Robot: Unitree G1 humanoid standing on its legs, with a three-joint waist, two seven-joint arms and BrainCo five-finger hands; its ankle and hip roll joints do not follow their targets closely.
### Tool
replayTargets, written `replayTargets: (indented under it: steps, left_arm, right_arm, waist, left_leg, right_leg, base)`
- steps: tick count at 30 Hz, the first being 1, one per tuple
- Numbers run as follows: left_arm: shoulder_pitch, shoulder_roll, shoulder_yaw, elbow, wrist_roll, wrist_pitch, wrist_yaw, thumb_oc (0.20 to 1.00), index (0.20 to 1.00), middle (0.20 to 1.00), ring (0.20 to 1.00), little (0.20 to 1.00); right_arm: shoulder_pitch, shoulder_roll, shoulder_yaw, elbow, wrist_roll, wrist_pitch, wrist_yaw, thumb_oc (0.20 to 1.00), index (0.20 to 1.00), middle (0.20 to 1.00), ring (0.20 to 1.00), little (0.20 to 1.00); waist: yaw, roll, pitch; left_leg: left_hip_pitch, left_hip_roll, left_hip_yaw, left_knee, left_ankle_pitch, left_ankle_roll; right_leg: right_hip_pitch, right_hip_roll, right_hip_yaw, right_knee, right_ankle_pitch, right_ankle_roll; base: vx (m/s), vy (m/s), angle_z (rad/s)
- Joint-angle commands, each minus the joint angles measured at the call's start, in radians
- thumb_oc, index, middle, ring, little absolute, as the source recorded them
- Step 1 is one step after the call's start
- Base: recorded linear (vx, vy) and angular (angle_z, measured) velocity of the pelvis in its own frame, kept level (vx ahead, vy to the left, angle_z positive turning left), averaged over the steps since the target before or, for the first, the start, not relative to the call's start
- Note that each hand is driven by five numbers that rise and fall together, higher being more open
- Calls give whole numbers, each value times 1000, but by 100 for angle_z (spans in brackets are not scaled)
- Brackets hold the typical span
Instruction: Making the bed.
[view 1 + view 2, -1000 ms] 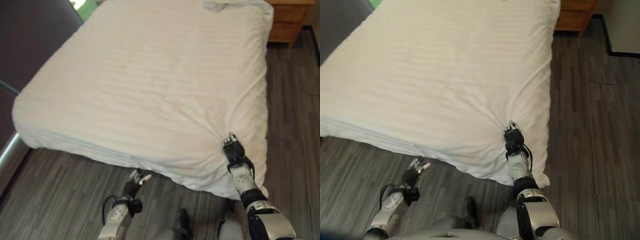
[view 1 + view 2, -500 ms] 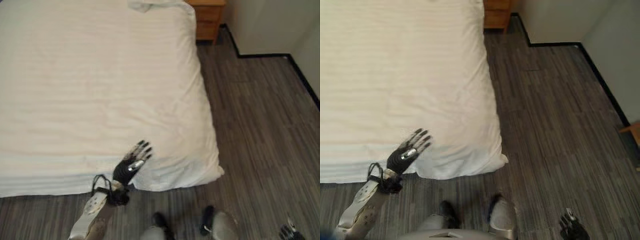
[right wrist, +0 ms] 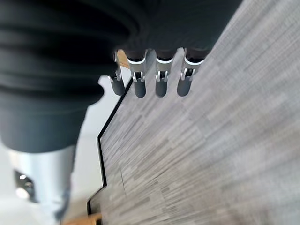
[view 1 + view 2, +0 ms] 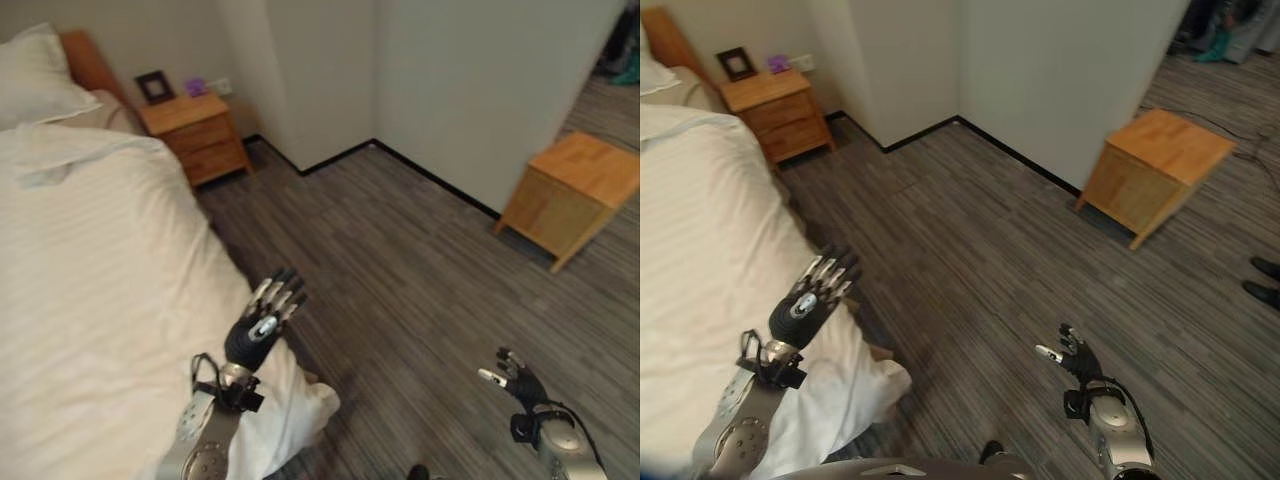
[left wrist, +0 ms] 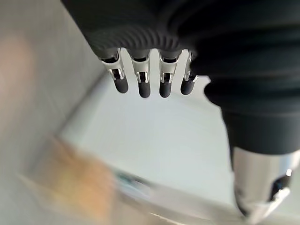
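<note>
- The left hand (image 4: 262,330) is raised over the near corner of the bed, fingers (image 5: 142,83) straight and spread, holding nothing; nothing in the head views shows it touching the cover below.
- In its own wrist view the fingers stand in a straight row with only pale wall behind them.
- The right hand (image 4: 517,379) hangs low over the bare floor, well away from the bed, its fingers (image 3: 160,82) loosely extended and empty.
- Its wrist view shows the grey plank floor (image 3: 225,140) past the fingertips, with a dark skirting line along a white wall.
- The bed (image 4: 90,300) lies on the robot's left, covered by a white duvet (image 4: 110,260) that is mostly smooth with faint stripes.
- The duvet's near corner (image 4: 300,410) droops off the mattress edge, bunched in soft folds just below the left hand.
- Toward the head of the bed the cover is rumpled in a small ridge, and a white pillow (image 4: 40,75) leans against the wooden headboard (image 4: 88,62).
- A wooden nightstand (image 4: 195,135) stands just beside the head of the bed, with a small dark picture frame (image 4: 154,86) and a small purple thing (image 4: 195,87) on top.
- A second wooden cabinet (image 4: 570,195) sits against the white wall (image 4: 470,80), well apart from the bed on the robot's right.
- A person's dark shoes (image 4: 1265,280) show at the right edge of the right eye view.
</note>
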Motion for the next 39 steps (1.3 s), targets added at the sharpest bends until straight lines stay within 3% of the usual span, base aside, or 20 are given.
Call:
replayTargets:
  steps: [1, 2, 3, 4, 7, 10, 11, 12, 14, 15, 18, 20, 22, 23, 25, 27, 30, 31, 35, 39]
  left_arm:
    - [-72, -65, -84, 103, 292, -86, 161, 1000, 1000, 1000, 1000, 1000]
    - [-74, -65, -86, 105, 293, -87, 162, 1000, 1000, 1000, 1000, 1000]
    - [-94, -63, -96, 124, 403, -85, 213, 1000, 1000, 1000, 1000, 1000]
    - [-96, -63, -97, 125, 404, -85, 213, 1000, 1000, 1000, 1000, 1000]
    - [-128, -85, -148, 196, 457, -72, 239, 1000, 1000, 1000, 1000, 1000]
    - [-144, -106, -176, 253, 432, -65, 250, 1000, 1000, 1000, 1000, 1000]
    - [-158, -115, -185, 279, 420, -61, 253, 1000, 1000, 1000, 1000, 1000]
    - [-159, -116, -185, 280, 420, -61, 253, 1000, 1000, 1000, 1000, 1000]
    - [-177, -123, -206, 309, 448, -53, 263, 1000, 1000, 1000, 1000, 1000]
    - [-190, -123, -218, 308, 454, -48, 269, 1000, 1000, 1000, 1000, 1000]
    - [-172, -126, -216, 324, 452, -47, 277, 1000, 1000, 1000, 1000, 1000]
    - [-165, -116, -213, 319, 455, -41, 277, 1000, 1000, 1000, 1000, 1000]
    - [-147, -94, -201, 298, 448, -33, 275, 1000, 1000, 1000, 1000, 1000]
    - [-141, -65, -187, 283, 461, -27, 281, 1000, 1000, 1000, 1000, 1000]
    - [-152, -55, -182, 285, 461, -12, 300, 1000, 1000, 1000, 1000, 1000]
    - [-178, -34, -168, 270, 462, -7, 324, 1000, 1000, 1000, 1000, 1000]
    - [-195, -24, -139, 265, 449, -18, 337, 1000, 1000, 1000, 1000, 1000]
    - [-198, -27, -124, 277, 435, -23, 342, 1000, 1000, 1000, 1000, 1000]
    - [-217, -18, -93, 290, 436, -29, 348, 1000, 1000, 1000, 1000, 1000]
    - [-212, -21, -67, 296, 450, -39, 357, 1000, 1000, 1000, 1000, 1000]
  right_arm:
    - [-76, -82, -3, -244, -69, -58, 15, 1000, 1000, 1000, 1000, 1000]
    - [-74, -82, -5, -246, -69, -57, 16, 1000, 1000, 1000, 1000, 1000]
    - [-77, -100, 5, -322, -77, -62, 33, 1000, 1000, 1000, 1000, 1000]
    - [-76, -100, 4, -323, -77, -62, 33, 1000, 1000, 1000, 1000, 1000]
    - [-91, -102, 37, -382, -95, -69, 41, 1000, 1000, 1000, 1000, 1000]
    - [-105, -96, 66, -414, -109, -72, 42, 1000, 1000, 1000, 1000, 1000]
    - [-107, -97, 65, -424, -133, -75, 30, 1000, 1000, 1000, 1000, 1000]
    - [-107, -98, 65, -424, -134, -75, 29, 1000, 1000, 1000, 1000, 1000]
    - [-107, -91, 64, -420, -140, -80, 22, 1000, 1000, 1000, 1000, 1000]
    - [-103, -87, 63, -415, -139, -83, 16, 1000, 1000, 1000, 1000, 1000]
    - [-113, -46, 96, -362, -162, -65, 15, 1000, 1000, 1000, 1000, 1000]
    - [-107, -31, 98, -342, -170, -63, 11, 1000, 1000, 1000, 1000, 1000]
    - [-90, -3, 95, -332, -186, -55, 7, 1000, 1000, 1000, 1000, 1000]
    - [-80, 5, 85, -331, -219, -45, 3, 1000, 1000, 1000, 1000, 1000]
    - [-71, 7, 75, -324, -253, -33, -8, 1000, 1000, 1000, 1000, 1000]
    - [-61, 1, 49, -326, -282, -23, -35, 1000, 1000, 1000, 1000, 1000]
    - [-28, -8, 3, -382, -279, -24, -40, 1000, 1000, 1000, 1000, 1000]
    - [-22, -1, 5, -383, -270, -22, -39, 1000, 1000, 1000, 1000, 1000]
    - [-13, 9, 6, -406, -273, -23, -34, 1000, 1000, 1000, 1000, 1000]
    - [-7, 0, 5, -422, -292, -22, -21, 1000, 1000, 1000, 1000, 1000]
  waist:
    - [59, -17, 87]
    - [57, -13, 83]
    - [84, -49, 105]
    - [82, -49, 101]
    - [101, -58, 126]
    - [111, -59, 126]
    - [111, -44, 112]
    - [116, -49, 115]
    - [98, -42, 97]
    - [74, -32, 71]
    - [74, -60, 16]
    - [81, -79, 10]
    - [85, -98, 1]
    - [77, -107, 7]
    - [60, -93, 23]
    - [37, -61, 48]
    - [2, -48, 62]
    - [-17, -49, 57]
    - [-54, -60, 47]
    - [-56, -63, 31]
  left_leg:
    - [-153, -151, -238, 324, 83, 75]
    - [-163, -147, -244, 334, 78, 75]
    - [-290, -277, -338, 607, 2, 96]
    - [-299, -279, -339, 609, 4, 99]
    - [-426, -404, -347, 788, -75, 106]
    - [-469, -391, -199, 589, -42, 89]
    - [-402, -323, -98, 283, -17, 102]
    - [-391, -329, -88, 265, -7, 105]
    - [-299, -311, 49, -43, 9, 118]
    - [-257, -283, 137, -231, 32, 84]
    - [-120, -386, 69, -437, 12, 169]
    - [-100, -405, 75, -446, 7, 180]
    - [-54, -420, 95, -466, -35, 215]
    - [-4, -428, 89, -472, -88, 249]
    - [42, -425, 60, -472, -118, 268]
    - [69, -400, 32, -472, -126, 276]
    - [104, -394, -39, -472, -153, 248]
    - [126, -386, -78, -472, -175, 217]
    - [172, -367, -159, -472, -220, 168]
    - [253, -347, -209, -472, -275, 147]
  right_leg:
    - [19, -130, 115, -35, -80, 77]
    - [15, -126, 113, -35, -80, 77]
    - [12, -127, 167, -35, -72, 65]
    - [6, -128, 165, -35, -70, 66]
    - [26, -94, 231, -35, -62, 68]
    - [48, -55, 256, -35, -73, 65]
    - [76, -17, 252, -35, -105, 69]
    - [76, -25, 256, -35, -102, 71]
    - [107, 5, 231, -35, -136, 85]
    - [139, 25, 203, -35, -172, 103]
    - [213, 20, 156, -35, -162, 136]
    - [223, 13, 148, 0, -132, 149]
    - [171, -12, 140, 171, -88, 201]
    - [51, -64, 134, 422, 30, 286]
    - [-47, -104, 149, 605, 130, 286]
    - [-140, -132, 160, 656, 115, 286]
    - [-189, -177, 146, 499, 24, 242]
    - [-182, -159, 158, 269, 3, 213]
    - [-271, -148, 307, -35, 93, 242]
    - [-266, -171, 309, -34, 130, 259]
  base:
    - [-13, -270, -139]
    - [-7, -476, -137]
    - [-3, -190, -138]
    - [5, -270, -75]
    - [69, -131, -97]
    - [230, -96, -77]
    - [308, -30, -97]
    - [360, 22, -95]
    - [406, 87, -58]
    - [539, 124, -18]
    - [519, 86, 50]
    - [370, 38, 36]
    - [399, 100, 14]
    - [389, 83, 41]
    - [350, 40, 71]
    - [326, 35, 54]
    - [440, -100, 114]
    - [569, -288, 95]
    - [403, -226, 117]
    - [444, -255, 94]
